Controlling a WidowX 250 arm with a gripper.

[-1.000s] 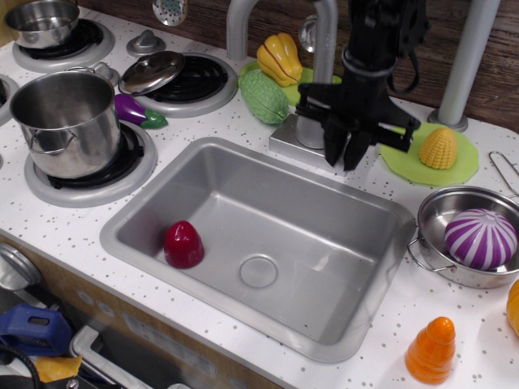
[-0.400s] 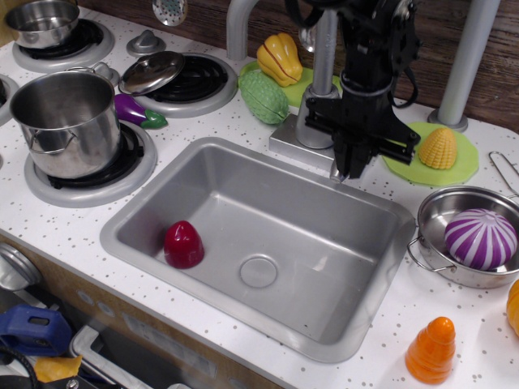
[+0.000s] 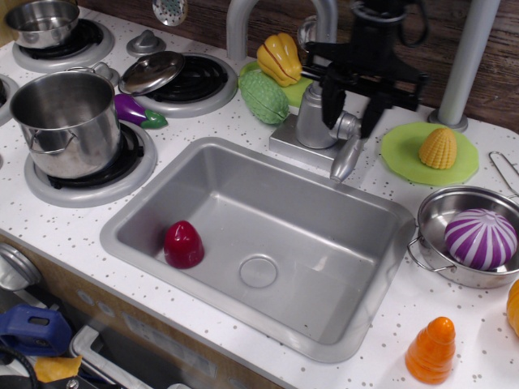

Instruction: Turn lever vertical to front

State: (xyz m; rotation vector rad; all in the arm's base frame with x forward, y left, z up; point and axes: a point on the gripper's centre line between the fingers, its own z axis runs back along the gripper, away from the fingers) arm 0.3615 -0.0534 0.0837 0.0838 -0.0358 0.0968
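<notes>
The lever (image 3: 345, 156) is a small silver-grey paddle on a short stub (image 3: 347, 126) from the tap's cylindrical body (image 3: 315, 117). It hangs down and forward over the sink's back rim. My black gripper (image 3: 352, 109) is open just above it. One finger stands on each side of the stub, and neither holds the lever. The arched spout (image 3: 280, 16) rises behind the gripper.
The steel sink (image 3: 146, 212) holds a red toy (image 3: 183, 244). Behind the tap lie a green vegetable (image 3: 263, 96) and a yellow pepper (image 3: 280, 58). A corn piece (image 3: 438, 148) sits on a green plate at the right, and a pot (image 3: 430, 212) holds a purple ball. A grey pole (image 3: 470, 61) stands at the right.
My gripper was shut around the lever low at the sink rim. It has let go, opened and risen above the stub. The lever now shows, pointing down to the front.
</notes>
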